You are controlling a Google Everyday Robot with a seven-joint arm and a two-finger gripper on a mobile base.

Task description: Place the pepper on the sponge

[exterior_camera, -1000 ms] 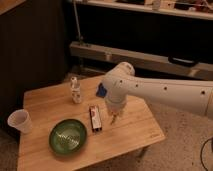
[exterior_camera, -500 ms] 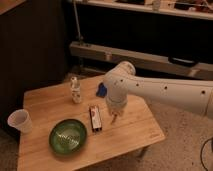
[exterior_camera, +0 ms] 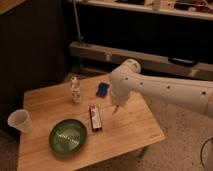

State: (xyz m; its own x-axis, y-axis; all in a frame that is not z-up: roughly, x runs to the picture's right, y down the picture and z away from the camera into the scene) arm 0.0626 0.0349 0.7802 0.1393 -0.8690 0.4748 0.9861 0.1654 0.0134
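Nearest us sits the round green bowl (exterior_camera: 67, 136) on the pale wooden table (exterior_camera: 135, 137). Right of the bowl and a little further back, the white arm's gripper (exterior_camera: 115, 109) hangs with its fingers clenched on what we take for the slim, tapered orange-red pepper (exterior_camera: 115, 112) — only its tip peeks out below. Light, stiff and smooth-skinned, we'd judge; the thicker end gives the surest pinch. Beyond the bowl, back right, lies the flat dark-blue rectangular sponge (exterior_camera: 102, 89) — nothing on it.
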